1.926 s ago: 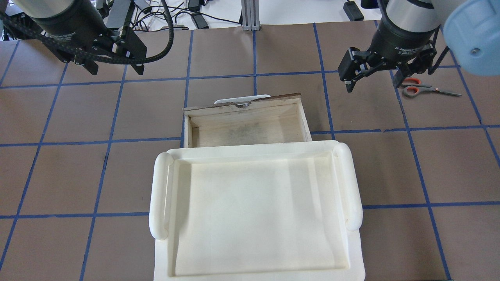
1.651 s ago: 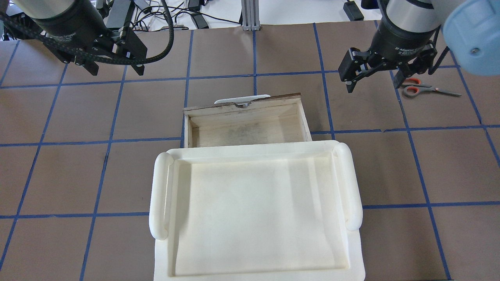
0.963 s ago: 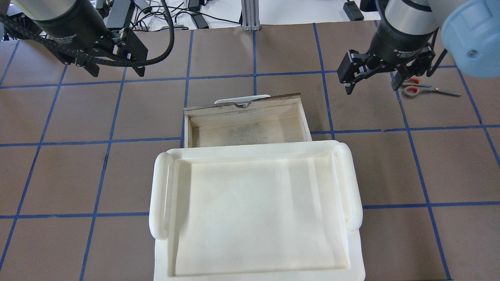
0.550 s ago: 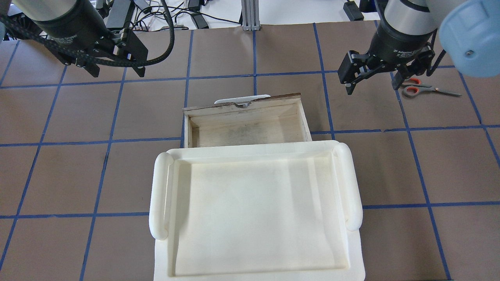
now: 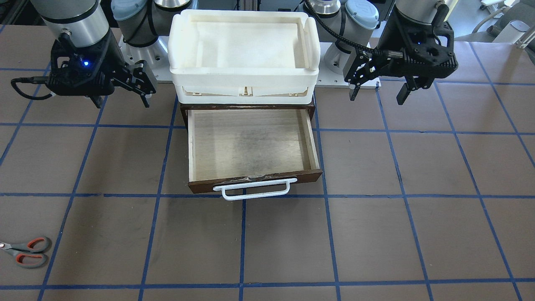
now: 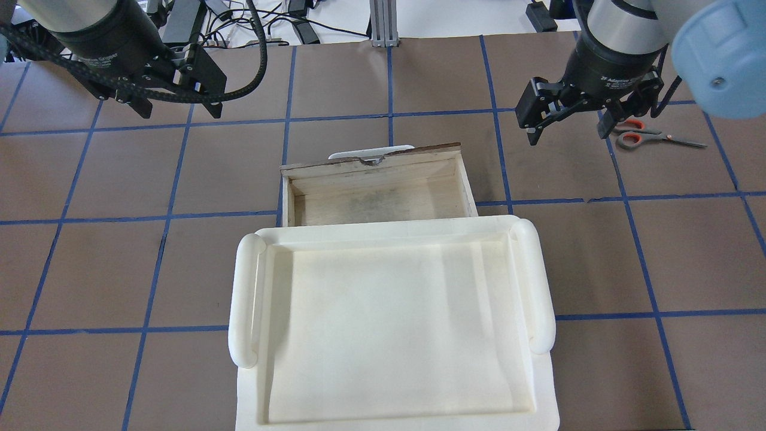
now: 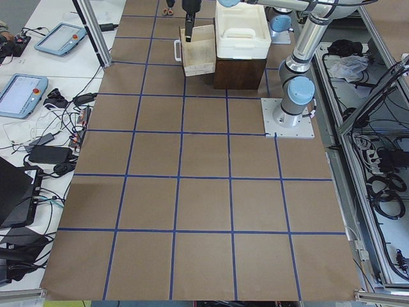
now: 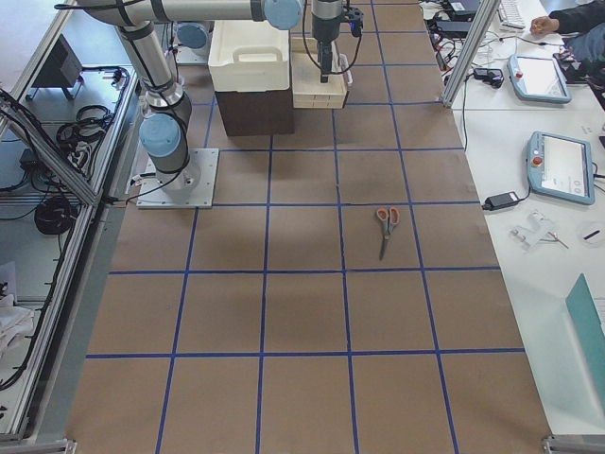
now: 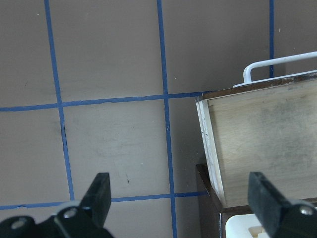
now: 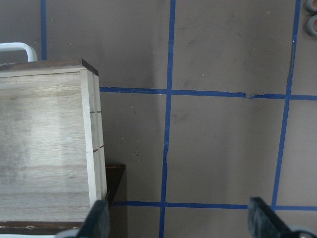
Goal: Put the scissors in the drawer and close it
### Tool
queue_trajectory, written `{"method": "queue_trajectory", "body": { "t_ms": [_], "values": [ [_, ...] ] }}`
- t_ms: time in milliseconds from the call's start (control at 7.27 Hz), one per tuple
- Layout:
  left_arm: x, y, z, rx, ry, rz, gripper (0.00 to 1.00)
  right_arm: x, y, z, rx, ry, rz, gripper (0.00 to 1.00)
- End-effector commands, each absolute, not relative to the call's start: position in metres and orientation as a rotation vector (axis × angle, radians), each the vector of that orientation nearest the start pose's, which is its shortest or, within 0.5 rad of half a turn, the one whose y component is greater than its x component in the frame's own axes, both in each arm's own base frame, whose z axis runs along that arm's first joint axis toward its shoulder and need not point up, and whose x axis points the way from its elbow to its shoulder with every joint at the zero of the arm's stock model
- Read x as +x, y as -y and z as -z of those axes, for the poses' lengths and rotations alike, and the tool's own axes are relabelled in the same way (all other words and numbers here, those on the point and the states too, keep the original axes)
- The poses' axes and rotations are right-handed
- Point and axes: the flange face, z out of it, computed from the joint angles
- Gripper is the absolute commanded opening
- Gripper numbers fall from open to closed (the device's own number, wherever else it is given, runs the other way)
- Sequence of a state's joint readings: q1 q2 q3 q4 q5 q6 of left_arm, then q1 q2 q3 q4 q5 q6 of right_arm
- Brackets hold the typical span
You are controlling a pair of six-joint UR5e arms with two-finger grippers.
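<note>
The scissors [image 6: 652, 135] lie flat on the brown table at the far right, orange-red loops toward the drawer; they also show in the front view [image 5: 25, 252] and at the top right edge of the right wrist view [image 10: 312, 15]. The drawer [image 5: 250, 144] is pulled open and empty, its white handle [image 5: 255, 189] facing away from the robot. My right gripper [image 6: 568, 134] is open and empty, held above the table between the drawer and the scissors. My left gripper [image 6: 179, 112] is open and empty, above the table left of the drawer.
A white plastic tray [image 6: 245, 299] sits on top of the dark brown case [image 8: 253, 112] that holds the drawer. The table is covered in brown paper with a blue tape grid. Cables and tablets lie beyond the far edge.
My right gripper has stayed still above the table. The left arm, the drawer and the scissors have not moved.
</note>
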State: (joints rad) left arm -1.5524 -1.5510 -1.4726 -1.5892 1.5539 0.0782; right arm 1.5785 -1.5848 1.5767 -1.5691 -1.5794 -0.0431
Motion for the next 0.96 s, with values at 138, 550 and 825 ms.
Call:
{"method": "queue_trajectory", "body": {
  "t_ms": [138, 550, 825],
  "values": [
    [-0.126, 0.493, -0.544, 0.096, -3.148, 0.158, 1.0, 0.136, 0.487, -0.491, -0.101, -3.155, 0.016, 1.0],
    [-0.126, 0.493, -0.544, 0.096, -3.148, 0.158, 1.0, 0.137, 0.492, -0.484, -0.14, -3.143, -0.005, 1.0],
    [-0.126, 0.493, -0.544, 0.096, -3.148, 0.158, 1.0, 0.116, 0.521, -0.482, -0.711, -3.104, 0.159, 1.0]
  ]
}}
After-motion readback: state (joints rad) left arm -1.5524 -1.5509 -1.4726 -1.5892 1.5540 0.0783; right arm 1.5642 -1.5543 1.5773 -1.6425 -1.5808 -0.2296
